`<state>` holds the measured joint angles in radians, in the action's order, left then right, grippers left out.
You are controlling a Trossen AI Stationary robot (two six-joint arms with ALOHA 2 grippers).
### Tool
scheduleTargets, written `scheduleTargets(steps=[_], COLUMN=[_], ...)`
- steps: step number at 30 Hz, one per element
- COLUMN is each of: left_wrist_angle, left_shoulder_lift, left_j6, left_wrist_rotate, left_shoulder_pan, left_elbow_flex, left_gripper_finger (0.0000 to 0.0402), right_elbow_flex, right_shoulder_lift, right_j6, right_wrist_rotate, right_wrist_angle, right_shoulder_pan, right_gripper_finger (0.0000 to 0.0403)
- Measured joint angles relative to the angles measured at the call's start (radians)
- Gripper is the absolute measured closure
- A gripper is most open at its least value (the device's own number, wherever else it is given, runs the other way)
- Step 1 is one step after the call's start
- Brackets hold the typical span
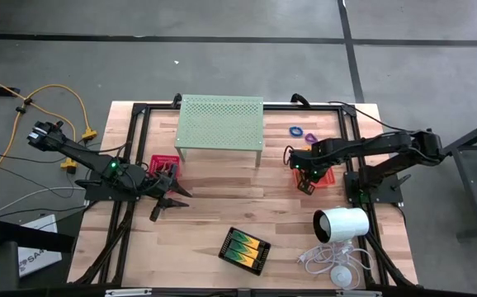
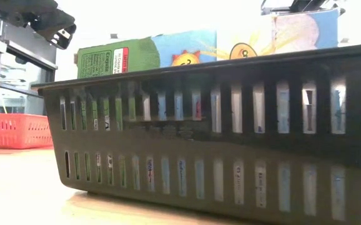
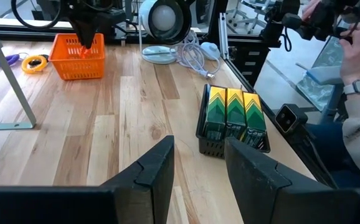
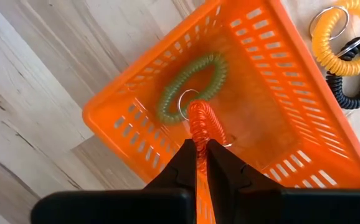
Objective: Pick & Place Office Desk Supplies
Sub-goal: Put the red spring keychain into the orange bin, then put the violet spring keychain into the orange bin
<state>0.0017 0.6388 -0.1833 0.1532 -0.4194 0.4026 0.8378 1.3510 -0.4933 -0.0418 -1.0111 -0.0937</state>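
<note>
Right gripper [image 4: 197, 160] pinched shut on orange coil loop [image 4: 198, 121], hanging it over orange mesh tray [image 4: 273, 109] near counter's right edge, ready for drop; green coil loop [image 4: 189, 87] already inside. Left gripper [image 3: 198, 168] partly open, empty, waiting beside red tray [image 1: 162, 162].

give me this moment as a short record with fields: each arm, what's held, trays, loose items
right gripper: over the orange tray, jaws shut on an orange coil band
orange tray contents: a green coil band lying on its floor
left gripper: jaws open, holding nothing, above bare table beside the red tray
black tray: near the front edge, holding yellow-and-green packs
loose items: yellow coil band and black coil band on the table beside the orange tray
other: pale green stand; white cylinder
</note>
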Motion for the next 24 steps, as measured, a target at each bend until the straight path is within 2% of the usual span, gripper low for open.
scheduleTargets(steps=[4,14,20,24], left_wrist_angle=[0.0,0.0,0.0,0.0], left_shoulder_lift=[0.0,0.0,0.0,0.0], left_j6=[0.0,0.0,0.0,0.0], left_wrist_rotate=[0.0,-0.001,-0.001,-0.001], left_shoulder_pan=[0.0,0.0,0.0,0.0], left_elbow_flex=[0.0,0.0,0.0,0.0], left_gripper_finger=[0.0266,0.0266,0.0266,0.0266], right_elbow_flex=[0.0,0.0,0.0,0.0], right_shoulder_lift=[0.0,0.0,0.0,0.0], right_j6=[0.0,0.0,0.001,0.001], right_wrist_rotate=[0.003,-0.003,-0.002,0.024], right_wrist_angle=[0.001,0.007,0.038,0.056], right_shoulder_pan=[0.0,0.0,-0.009,-0.071], right_gripper_finger=[0.0379,0.0292,0.0275,0.0275])
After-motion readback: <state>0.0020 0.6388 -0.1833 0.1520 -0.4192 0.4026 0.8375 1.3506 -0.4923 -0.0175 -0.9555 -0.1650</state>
